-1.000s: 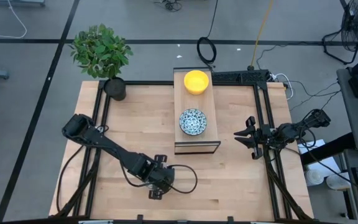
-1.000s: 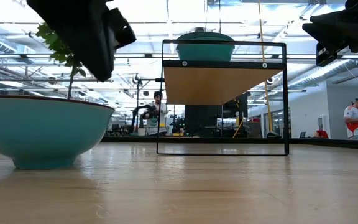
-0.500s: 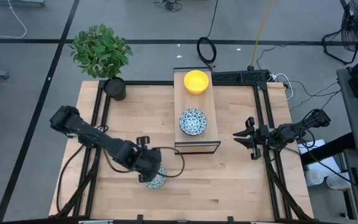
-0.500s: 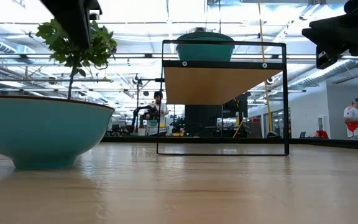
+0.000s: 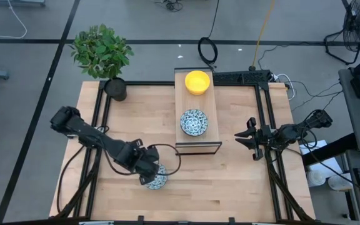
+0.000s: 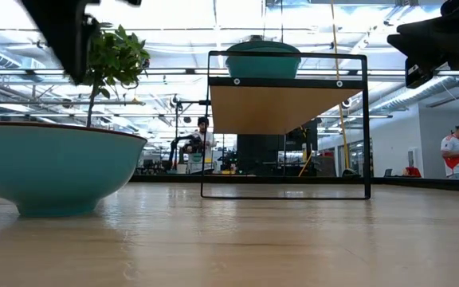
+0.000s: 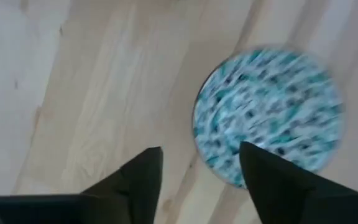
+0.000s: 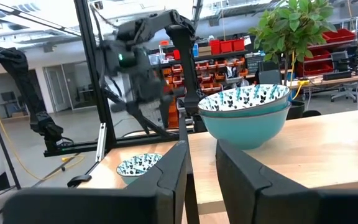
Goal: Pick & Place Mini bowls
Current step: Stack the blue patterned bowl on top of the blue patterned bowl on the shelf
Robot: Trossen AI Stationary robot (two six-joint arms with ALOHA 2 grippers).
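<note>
You are keeping the left gripper (image 7: 197, 171) released, its fingers (image 7: 143, 177) spread just beside the patterned mini bowl (image 5: 157, 180) sitting free on the tabletop (image 5: 230, 181), probably so it sits undisturbed, while the right gripper's (image 8: 201, 165) fingers, narrowly parted, are grasping nothing.

We see a floral bowl (image 5: 157, 180) resting upright on the table (image 5: 230, 181), directly beneath the left end effector (image 5: 150, 176); in the left wrist view this floral bowl (image 7: 268, 115), white with a blue pattern inside, lies just ahead of the spread fingers (image 7: 143, 177), untouched. A second patterned stack (image 5: 194, 122), one floral bowl nested in another with light-blue outsides, sits on the raised shelf (image 5: 210, 142), between the two end effectors and nearer the right end effector (image 5: 247, 139). Yellow bowls (image 5: 197, 82) rest farther along that shelf, well apart from both.
</note>
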